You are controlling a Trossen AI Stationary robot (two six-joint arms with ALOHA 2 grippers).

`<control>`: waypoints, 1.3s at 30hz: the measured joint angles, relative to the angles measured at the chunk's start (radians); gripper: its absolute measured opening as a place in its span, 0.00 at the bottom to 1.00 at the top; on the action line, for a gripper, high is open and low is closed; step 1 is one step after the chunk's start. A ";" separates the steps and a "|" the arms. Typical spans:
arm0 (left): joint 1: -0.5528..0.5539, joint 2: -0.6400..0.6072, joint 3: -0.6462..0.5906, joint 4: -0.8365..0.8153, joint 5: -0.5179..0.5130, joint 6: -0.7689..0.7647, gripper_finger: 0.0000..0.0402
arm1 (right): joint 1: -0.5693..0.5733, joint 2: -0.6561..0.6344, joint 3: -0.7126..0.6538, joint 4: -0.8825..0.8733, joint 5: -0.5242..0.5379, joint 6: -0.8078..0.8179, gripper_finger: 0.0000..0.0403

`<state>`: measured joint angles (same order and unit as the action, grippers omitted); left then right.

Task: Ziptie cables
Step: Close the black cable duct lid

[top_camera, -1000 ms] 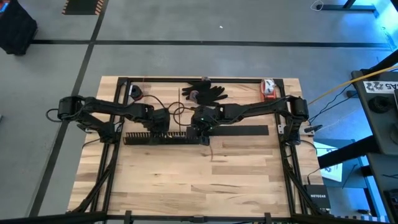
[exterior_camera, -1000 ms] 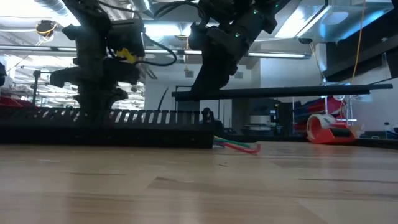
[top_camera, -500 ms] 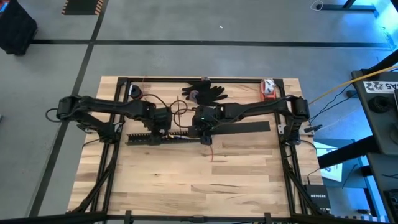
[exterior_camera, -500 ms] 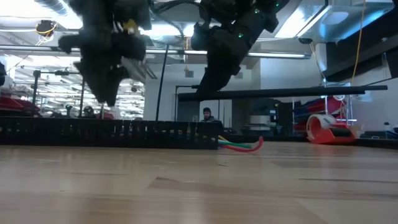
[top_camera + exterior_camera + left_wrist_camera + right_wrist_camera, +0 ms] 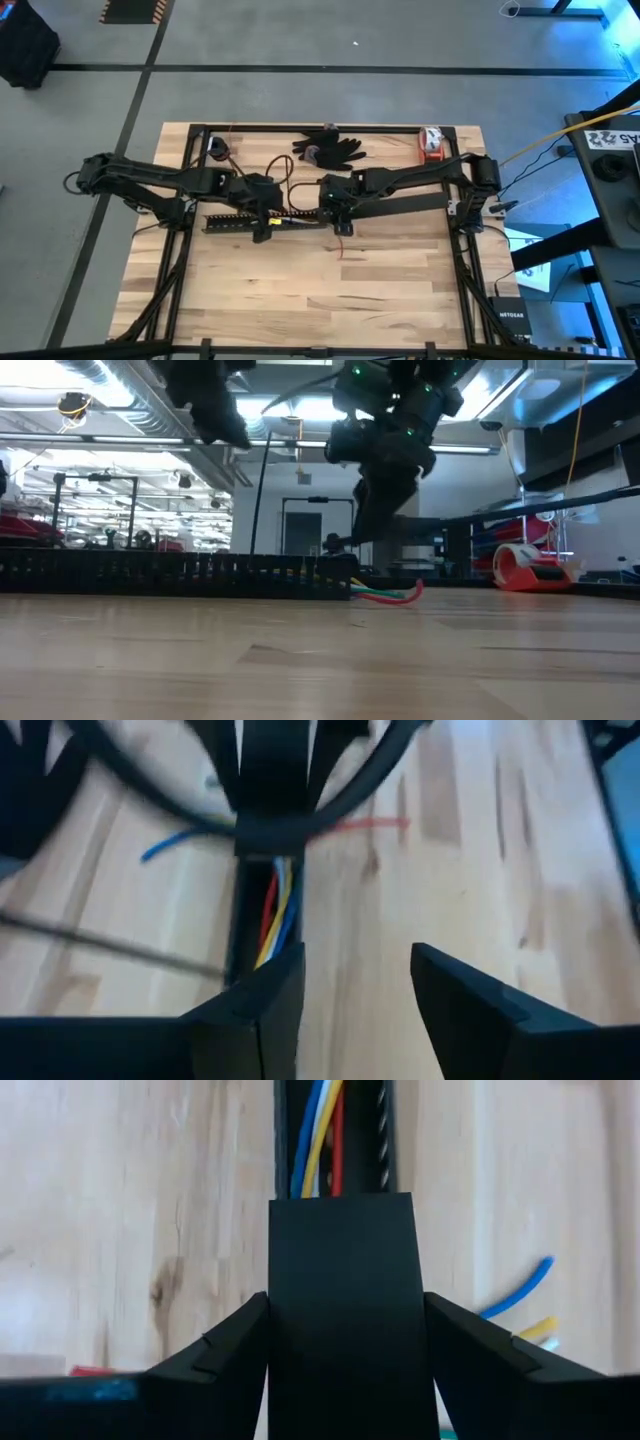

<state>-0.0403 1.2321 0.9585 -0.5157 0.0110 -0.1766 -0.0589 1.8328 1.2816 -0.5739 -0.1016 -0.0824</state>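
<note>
1. The wooden table carries everything; a black frame runs round its edges.
2. The left arm reaches in over the table and ends above the comb-slotted bar, which serves as the landmark here.
3. The right arm reaches in from the opposite side and ends just past the bar's open end.
4. The comb-slotted bar lies flat on the table, a long black channel with toothed walls; in the low view it sits on the wood with its teeth upright.
5. The flat black strip extends away from the bar's end toward the right arm's base, lifted clear of the table in the low view.
6. The right gripper clamps one end of this strip between its two fingers, directly above the bar's open end.
7. The left gripper hangs above the bar near that same end; its fingers stand apart with bare wood between them and nothing held.
8. A black glove lies beyond the bar at the far table edge, and a red tape dispenser sits toward the far corner on the right arm's side.
9. The cables, blue, yellow, red and white, lie inside the bar's channel; their ends spill out of the open end onto the wood.
10. The ziptie cannot be made out with any certainty.
</note>
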 joint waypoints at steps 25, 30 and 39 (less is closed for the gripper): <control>0.023 0.189 0.002 0.270 -0.118 0.151 0.68 | 0.000 -0.024 -0.060 -0.004 -0.023 0.026 0.57; 0.023 0.215 0.002 0.275 -0.153 0.137 0.65 | 0.001 -0.024 -0.061 -0.027 -0.075 0.035 0.57; -0.021 0.221 0.003 0.266 -0.193 0.048 0.63 | 0.074 -0.063 -0.211 0.096 -0.060 0.086 0.57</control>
<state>-0.0609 1.4533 0.9611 -0.2499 -0.1825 -0.1284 0.0149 1.7701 1.0710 -0.4775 -0.1620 0.0032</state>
